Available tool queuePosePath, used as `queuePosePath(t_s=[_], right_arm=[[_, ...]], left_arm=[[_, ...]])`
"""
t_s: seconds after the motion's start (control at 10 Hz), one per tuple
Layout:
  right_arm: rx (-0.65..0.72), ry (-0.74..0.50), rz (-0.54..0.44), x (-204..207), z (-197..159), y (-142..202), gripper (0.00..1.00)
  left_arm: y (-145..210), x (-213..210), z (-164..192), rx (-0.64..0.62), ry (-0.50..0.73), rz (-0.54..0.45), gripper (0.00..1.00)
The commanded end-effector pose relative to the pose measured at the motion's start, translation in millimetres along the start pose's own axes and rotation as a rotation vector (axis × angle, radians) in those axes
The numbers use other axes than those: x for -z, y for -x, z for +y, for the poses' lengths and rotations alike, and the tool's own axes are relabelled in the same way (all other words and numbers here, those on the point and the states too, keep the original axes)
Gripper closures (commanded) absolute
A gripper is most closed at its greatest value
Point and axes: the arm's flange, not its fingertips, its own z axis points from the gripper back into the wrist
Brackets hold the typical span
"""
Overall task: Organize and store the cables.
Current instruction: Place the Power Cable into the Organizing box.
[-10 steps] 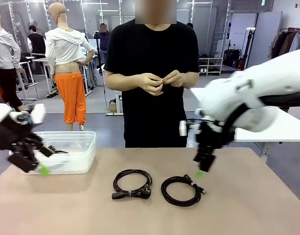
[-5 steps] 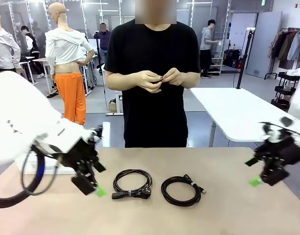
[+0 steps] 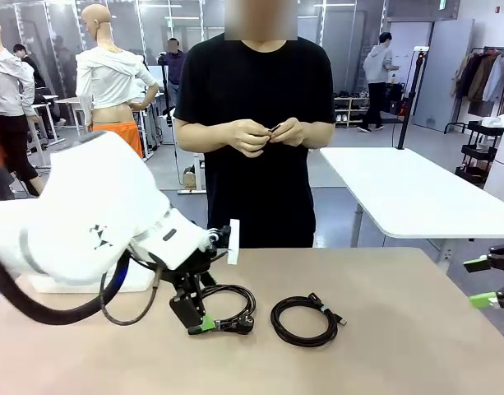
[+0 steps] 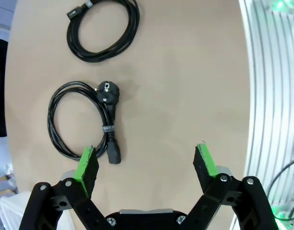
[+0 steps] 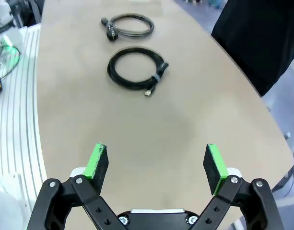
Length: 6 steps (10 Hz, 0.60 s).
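Two cables lie coiled on the tan table. The left cable has a round power plug and a band; its coil lies just ahead of the left finger in the left wrist view. My left gripper hangs open well above the table, near this coil's near left edge, holding nothing. The right cable sits beside it, with the plug-ended cable farther off in the right wrist view. My right gripper stands open and empty at the table's right edge.
A person in a black shirt stands at the far side with both hands together at the chest. A white bin's lower edge peeks out behind my left arm. A white side table stands behind on the right.
My left arm swung from the bin at the left to the left cable. My right arm withdrew from above the right cable to the table's right edge. Both grippers stayed open.
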Motion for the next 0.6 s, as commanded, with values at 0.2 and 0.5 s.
queuePosePath(t_s=[0.2, 0.5], right_arm=[[-0.017, 0.018, -0.153, 13, 18, 40, 0.00], [-0.013, 0.011, -0.133, 4, 5, 33, 0.00]], left_arm=[[-13, 35, 24, -0.031, 0.012, 0.105, 0.00], [-6, 30, 12, -0.004, 0.006, 0.075, 0.00]])
